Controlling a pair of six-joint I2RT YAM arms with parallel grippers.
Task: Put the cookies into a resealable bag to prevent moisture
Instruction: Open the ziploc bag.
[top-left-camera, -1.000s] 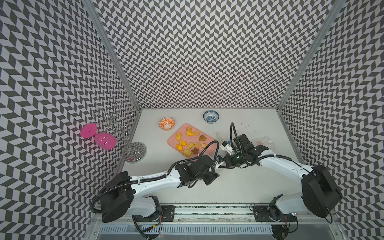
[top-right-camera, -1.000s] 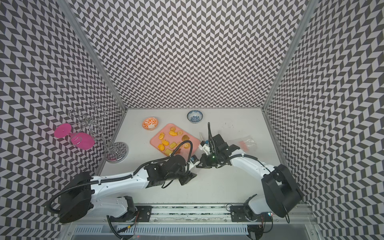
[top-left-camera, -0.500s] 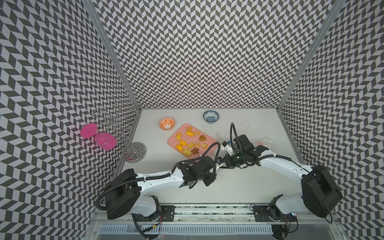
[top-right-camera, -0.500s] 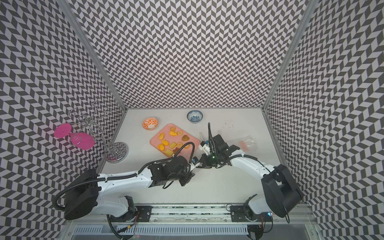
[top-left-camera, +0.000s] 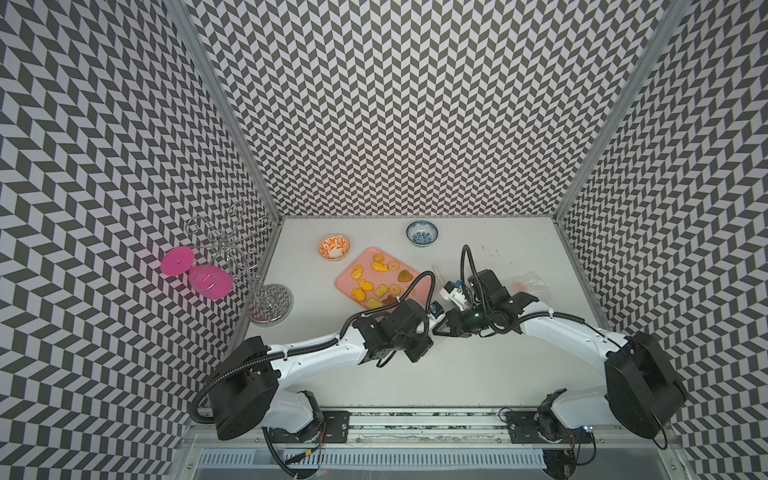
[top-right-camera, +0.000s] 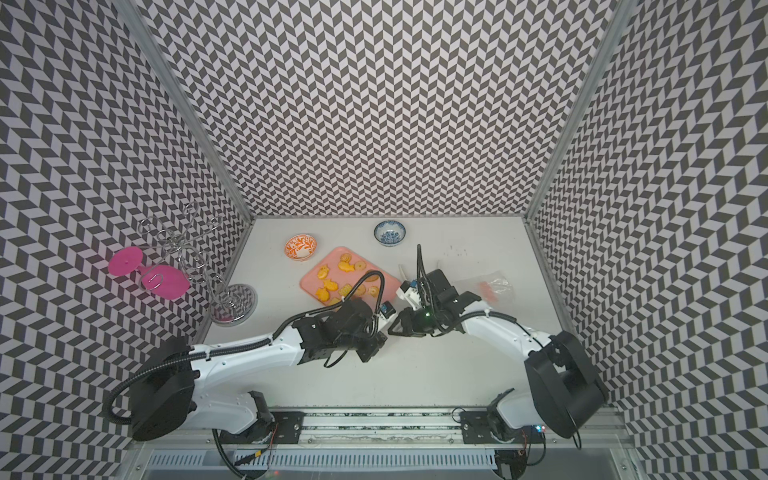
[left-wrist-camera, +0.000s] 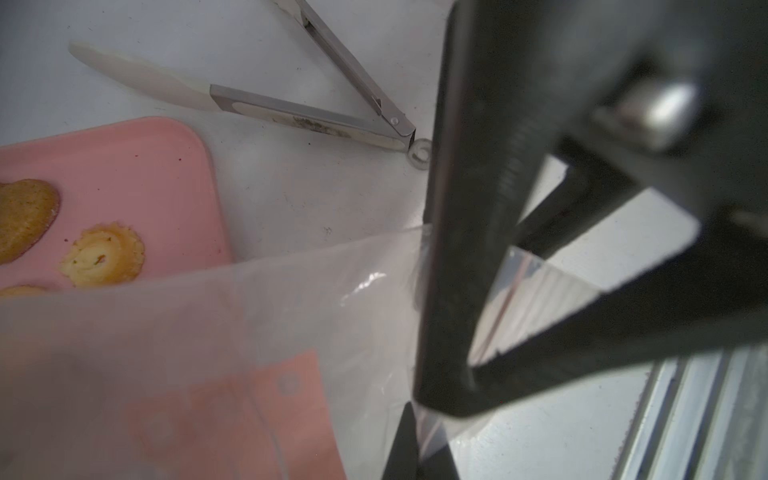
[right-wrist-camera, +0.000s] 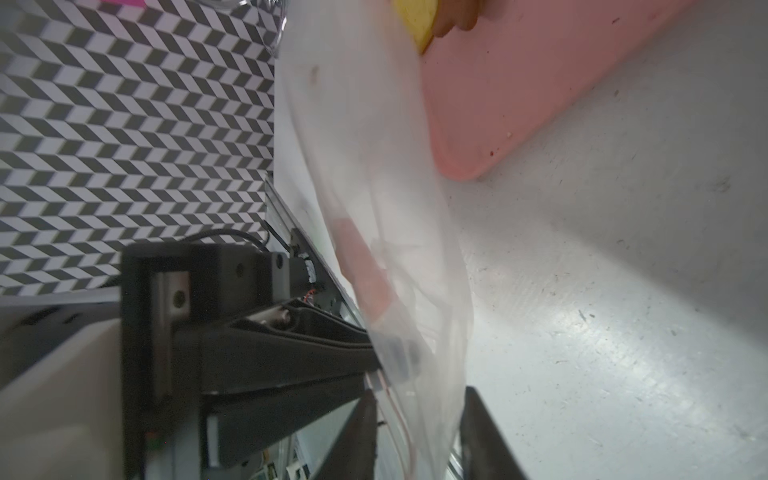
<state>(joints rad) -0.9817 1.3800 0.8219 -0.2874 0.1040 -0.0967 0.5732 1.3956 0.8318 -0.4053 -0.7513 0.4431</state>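
Observation:
The cookies (top-left-camera: 380, 286) (top-right-camera: 340, 286) lie on a pink tray (top-left-camera: 365, 259), yellow-orange ones and a few dark brown. My two grippers meet just in front of the tray's near corner. The left gripper (top-left-camera: 430, 332) (left-wrist-camera: 419, 449) is shut on the rim of a clear resealable bag (left-wrist-camera: 291, 332) with a pink label. The right gripper (top-left-camera: 440, 330) (right-wrist-camera: 419, 436) is open, its fingers standing either side of the same bag (right-wrist-camera: 395, 208) without pinching it. In both top views the arms hide the held bag. Two cookies (left-wrist-camera: 104, 255) show on the tray (left-wrist-camera: 137, 166) beside it.
Metal tongs (left-wrist-camera: 299, 112) with white tips lie open on the table behind the grippers. Another clear bag (top-left-camera: 530, 284) with something red in it lies at the right. An orange bowl (top-left-camera: 334, 246) and a blue bowl (top-left-camera: 422, 232) stand at the back. A wire stand (top-left-camera: 270, 307) holds pink glasses (top-left-camera: 210, 282) at the left.
The left gripper has closed on the bag's rim. The right gripper, shut before, has opened its jaws. The left arm shifted slightly toward the tray.

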